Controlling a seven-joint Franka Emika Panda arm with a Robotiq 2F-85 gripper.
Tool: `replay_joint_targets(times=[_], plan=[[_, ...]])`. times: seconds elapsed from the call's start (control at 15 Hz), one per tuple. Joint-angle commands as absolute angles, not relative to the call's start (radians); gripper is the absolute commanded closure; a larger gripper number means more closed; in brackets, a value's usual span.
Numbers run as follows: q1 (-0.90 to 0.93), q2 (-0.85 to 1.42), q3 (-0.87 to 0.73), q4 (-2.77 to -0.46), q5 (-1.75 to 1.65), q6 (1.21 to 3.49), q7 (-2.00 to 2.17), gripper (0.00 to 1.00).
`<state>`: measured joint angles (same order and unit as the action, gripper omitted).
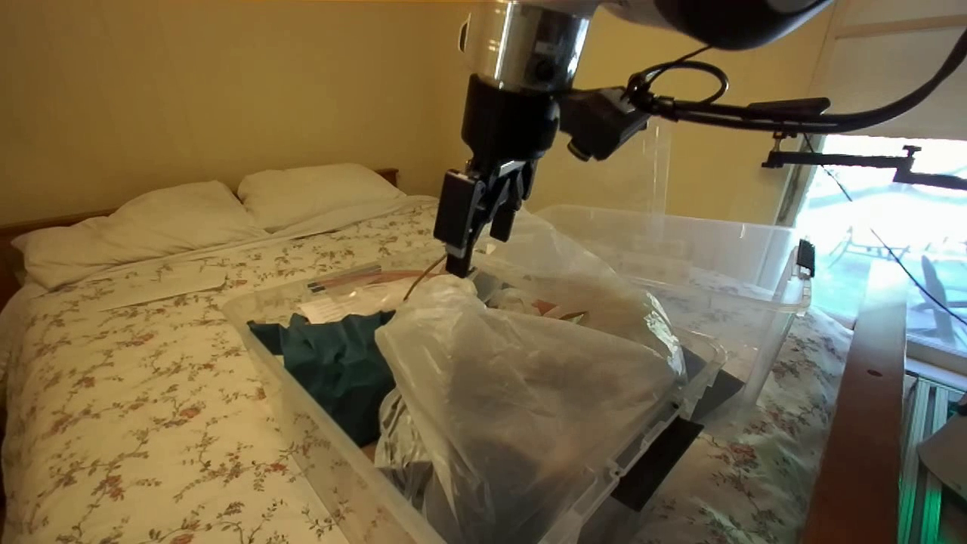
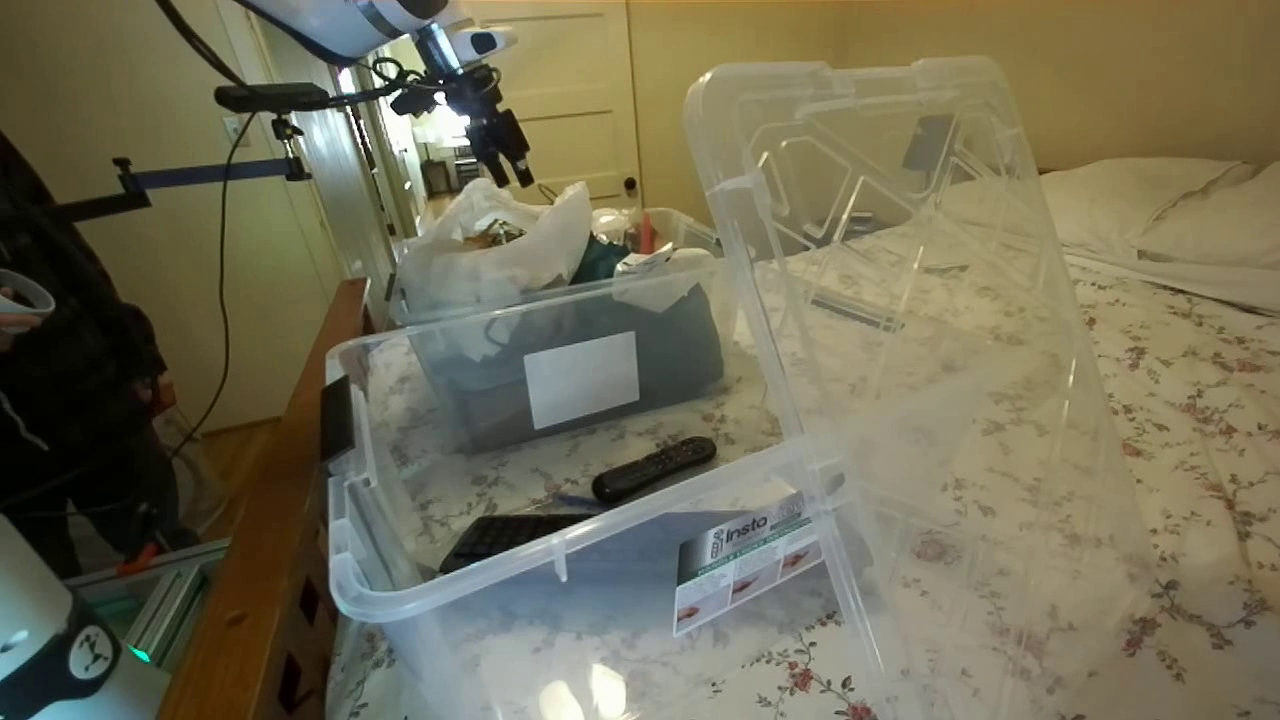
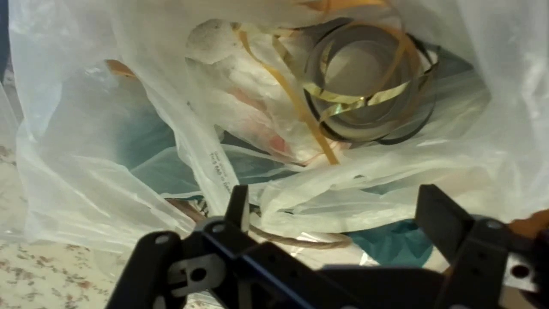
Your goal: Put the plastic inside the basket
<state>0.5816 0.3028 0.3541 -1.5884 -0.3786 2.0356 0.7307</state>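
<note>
beneath the jaws, the plastic bag gapes upward from the crowded bin. its near edge, in the wrist view, passes below the gap between the fingertips, running from one toward the other, not across. the gripper hangs spread, pinching nothing, so a turn would probably let it straddle that edge. just beside the crowded bin stands a neighbouring bin, likely the basket, though i can't be sure.

The wrist view's top edge cuts off the plastic bag; in an exterior view, the left edge crops a person.
</note>
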Motion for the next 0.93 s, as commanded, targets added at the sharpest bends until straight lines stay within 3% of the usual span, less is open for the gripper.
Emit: replay_joint_targets(times=[0.0, 0.67, 0.87], plan=[[0.632, 0.361, 0.289, -1.532, -0.423, 1.989, 0.865, 0.0], [0.775, 0.448, 0.17, -1.449, -0.635, 1.931, 1.103, 0.0], [0.812, 0.493, 0.167, -1.402, -0.66, 1.814, 1.087, 0.0]])
